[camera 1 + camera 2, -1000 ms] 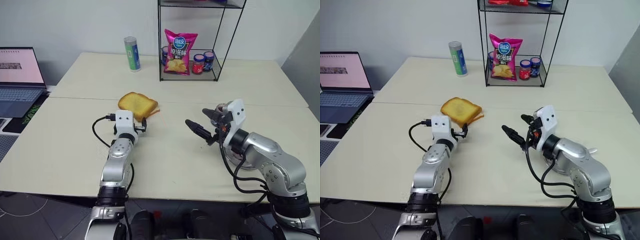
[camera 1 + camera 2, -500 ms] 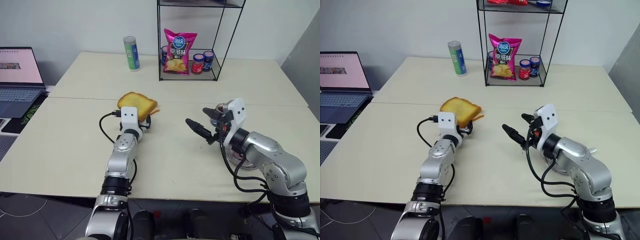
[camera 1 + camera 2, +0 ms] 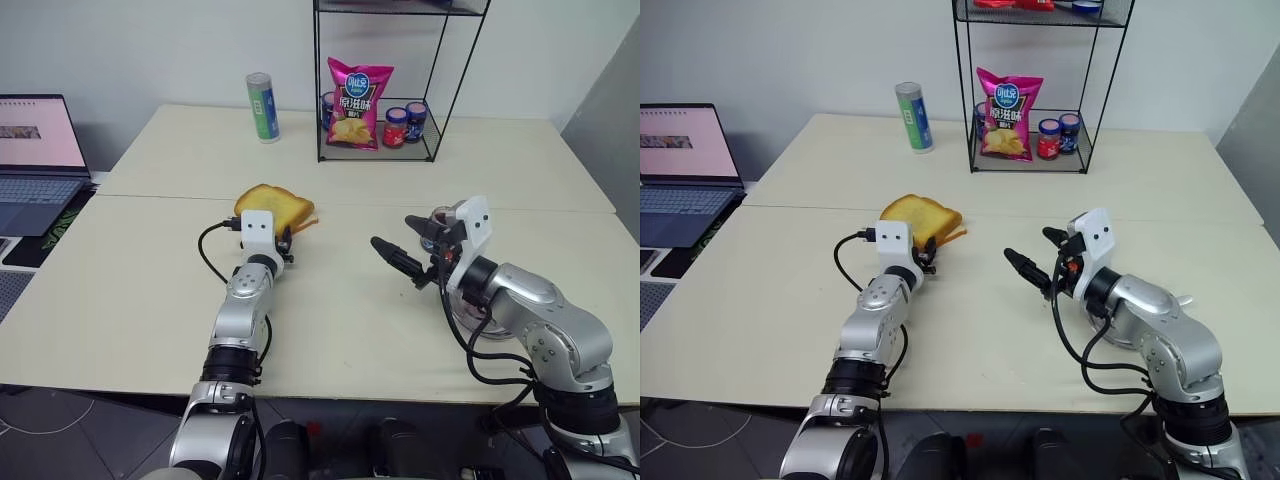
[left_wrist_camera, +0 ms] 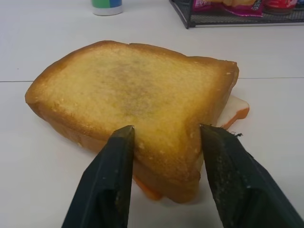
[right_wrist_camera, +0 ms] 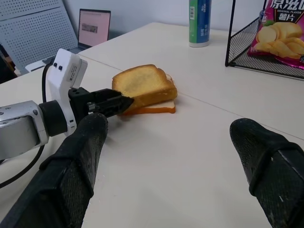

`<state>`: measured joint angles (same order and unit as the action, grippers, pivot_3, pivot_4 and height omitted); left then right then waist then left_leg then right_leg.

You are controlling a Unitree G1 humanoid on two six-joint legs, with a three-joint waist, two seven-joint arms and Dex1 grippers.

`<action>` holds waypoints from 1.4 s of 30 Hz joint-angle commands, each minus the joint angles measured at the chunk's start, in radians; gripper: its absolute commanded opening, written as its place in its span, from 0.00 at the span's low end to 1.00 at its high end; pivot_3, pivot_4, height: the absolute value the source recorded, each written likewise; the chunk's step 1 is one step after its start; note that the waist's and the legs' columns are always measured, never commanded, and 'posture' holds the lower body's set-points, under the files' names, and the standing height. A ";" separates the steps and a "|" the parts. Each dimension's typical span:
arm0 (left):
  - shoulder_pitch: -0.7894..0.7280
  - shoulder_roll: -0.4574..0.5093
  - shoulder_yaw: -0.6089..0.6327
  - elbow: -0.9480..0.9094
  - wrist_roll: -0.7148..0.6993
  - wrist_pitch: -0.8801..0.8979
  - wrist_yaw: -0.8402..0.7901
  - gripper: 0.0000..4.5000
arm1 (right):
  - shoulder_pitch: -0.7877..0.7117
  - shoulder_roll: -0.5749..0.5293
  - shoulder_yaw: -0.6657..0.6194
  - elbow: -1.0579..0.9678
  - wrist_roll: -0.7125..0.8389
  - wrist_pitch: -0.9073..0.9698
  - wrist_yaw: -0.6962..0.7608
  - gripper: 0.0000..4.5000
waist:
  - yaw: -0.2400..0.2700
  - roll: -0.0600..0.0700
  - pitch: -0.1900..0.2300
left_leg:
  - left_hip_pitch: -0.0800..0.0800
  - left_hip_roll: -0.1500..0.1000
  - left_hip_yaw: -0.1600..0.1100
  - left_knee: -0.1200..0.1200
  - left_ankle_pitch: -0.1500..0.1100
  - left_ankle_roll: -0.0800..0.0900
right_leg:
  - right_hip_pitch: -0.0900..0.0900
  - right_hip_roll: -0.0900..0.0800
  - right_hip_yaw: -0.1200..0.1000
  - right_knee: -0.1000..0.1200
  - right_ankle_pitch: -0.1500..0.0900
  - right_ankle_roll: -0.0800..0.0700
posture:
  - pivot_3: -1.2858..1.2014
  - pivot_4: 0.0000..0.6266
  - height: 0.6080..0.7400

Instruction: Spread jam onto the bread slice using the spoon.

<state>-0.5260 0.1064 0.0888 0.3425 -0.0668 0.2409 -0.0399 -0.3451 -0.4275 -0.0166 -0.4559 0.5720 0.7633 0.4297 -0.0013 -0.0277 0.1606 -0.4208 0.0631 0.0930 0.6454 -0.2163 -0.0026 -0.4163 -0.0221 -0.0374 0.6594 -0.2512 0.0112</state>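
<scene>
The bread slice (image 4: 137, 90), thick and golden with a darker crust, lies mid-table on top of a thinner pale slice (image 4: 236, 108). My left gripper (image 4: 164, 135) points level at its near corner, and the two black fingers (image 4: 118, 156) press against the crust on either side. From the right wrist view, the left gripper (image 5: 124, 101) meets the bread slice (image 5: 142, 83) at its edge. My right gripper (image 3: 392, 233) hovers open over the table to the right, holding nothing. The spoon is hidden.
A round steel dish (image 3: 466, 320) sits under my right forearm. At the back stand a wire rack (image 3: 438, 100) with a pink chips bag (image 3: 360, 90) and small jars (image 3: 406, 122), plus a green-blue can (image 3: 263, 107). A laptop (image 3: 35, 150) lies far left.
My left gripper reached forward to the bread slice and its jaws narrowed from wide open onto the near corner. The right arm kept still.
</scene>
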 commanded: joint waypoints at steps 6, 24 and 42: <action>-0.004 0.011 0.013 -0.023 -0.009 -0.008 -0.004 0.04 | -0.013 -0.008 -0.031 -0.024 0.007 -0.011 0.001 1.00 | -0.001 0.000 0.000 | 0.000 0.000 0.000 0.000 0.000 0.000 | 0.000 0.000 0.000 0.000 0.000 0.000 | 0.52 0.24 1.00; 0.041 0.304 -0.274 -0.415 -0.015 -0.084 -0.581 0.01 | -0.010 -0.044 -0.057 -0.019 0.012 -0.011 0.027 1.00 | 0.002 0.000 0.000 | -0.006 0.000 0.001 -0.001 0.000 0.000 | -0.005 0.000 0.000 -0.001 0.003 -0.005 | 0.52 0.24 1.00; 0.106 0.558 -0.513 -0.398 0.099 -0.309 -1.031 0.01 | 0.174 -0.226 -0.206 -0.175 0.164 0.112 0.114 1.00 | 0.006 0.002 0.001 | -0.005 0.001 -0.001 -0.001 0.000 0.000 | -0.005 -0.001 -0.001 0.002 -0.004 -0.007 | 0.52 0.24 1.00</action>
<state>-0.3896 0.6750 -0.4296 -0.0873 0.0063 -0.0179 -1.0810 -0.1894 -0.6295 -0.1804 -0.5646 0.6828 0.8510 0.5205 0.0051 -0.0261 0.1617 -0.4260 0.0630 0.0919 0.6449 -0.2166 -0.0026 -0.4217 -0.0223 -0.0386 0.6613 -0.2551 0.0050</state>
